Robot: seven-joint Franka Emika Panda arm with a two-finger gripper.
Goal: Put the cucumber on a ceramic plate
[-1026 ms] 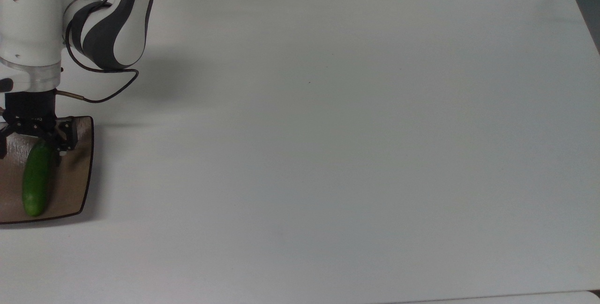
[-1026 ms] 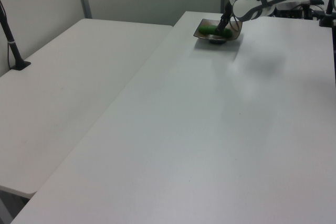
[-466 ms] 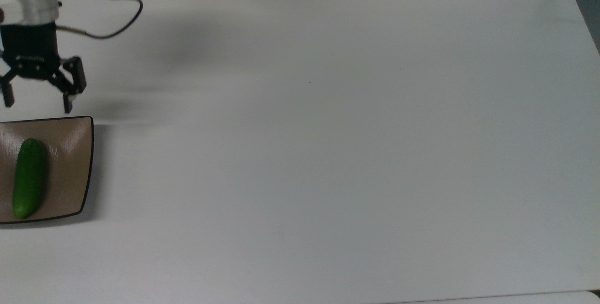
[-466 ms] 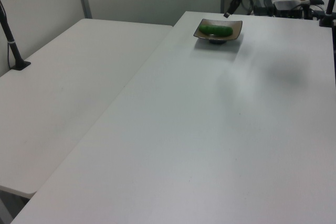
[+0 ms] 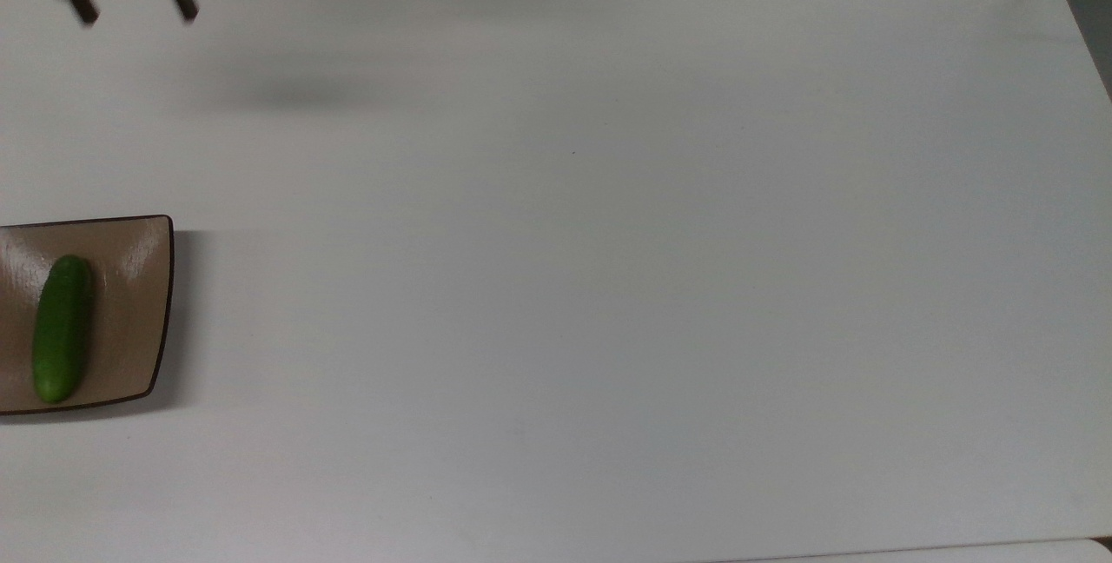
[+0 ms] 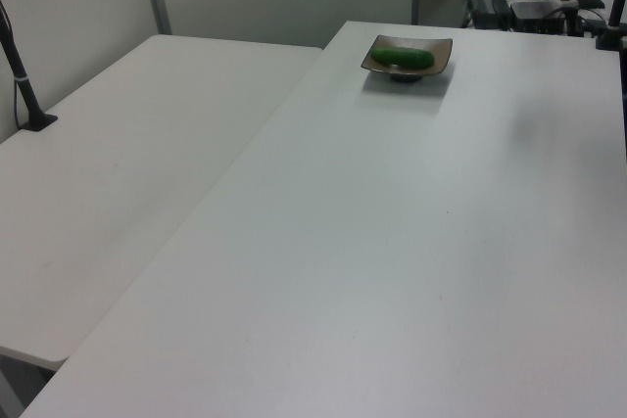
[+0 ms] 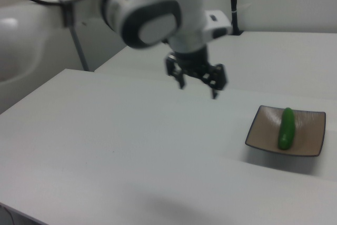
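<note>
One cucumber (image 5: 61, 328) lies lengthwise on the ceramic plate (image 5: 130, 302), at 9 o'clock in the top view. Gripper (image 7: 199, 84) spread wide, empty, well apart at 11 o'clock. Task looks done; nothing left.

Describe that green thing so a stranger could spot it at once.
Look along the big white table to the top view's left edge, where a glossy tan square plate with a dark rim sits. The cucumber lies on it: small, smooth, dark green, rounded ends, the only green item on the table.

The top view looks straight down on the desk (image 5: 608, 285), the left view and right view look low across it from opposite ends, all sharing the ceramic plate (image 5: 130, 302).
</note>
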